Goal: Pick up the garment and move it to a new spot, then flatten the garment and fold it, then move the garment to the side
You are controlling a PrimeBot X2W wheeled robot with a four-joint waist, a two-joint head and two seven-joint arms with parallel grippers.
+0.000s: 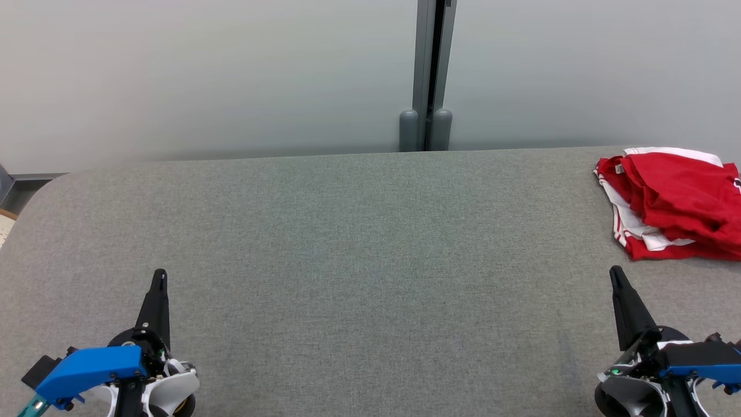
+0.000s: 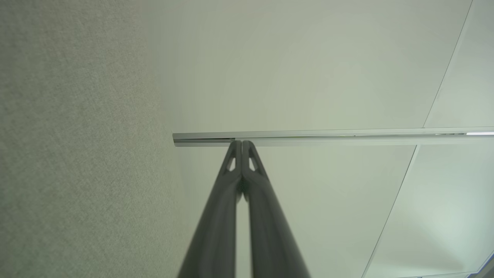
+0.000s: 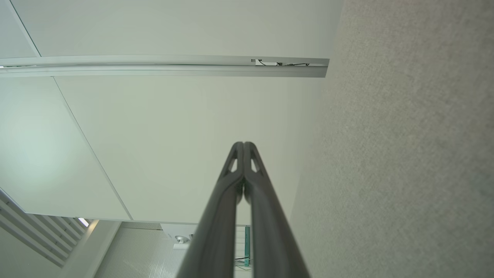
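Note:
The garment (image 1: 677, 202) is a red and white piece of clothing, folded into a layered bundle at the far right of the grey fabric table (image 1: 347, 260), partly cut off by the picture's right edge. My left gripper (image 1: 160, 275) rests at the lower left, shut and empty, far from the garment. At the lower right my right gripper (image 1: 615, 272) is shut and empty too, its tip a short way in front of the bundle. In the wrist views each pair of dark fingers, left (image 2: 242, 143) and right (image 3: 244, 144), is pressed together with nothing between.
A pale wall runs behind the table, with a grey vertical post (image 1: 431, 75) at its middle. The table's rounded corner (image 1: 52, 182) lies at the far left. Both wrist views look along the table's surface toward the wall panels.

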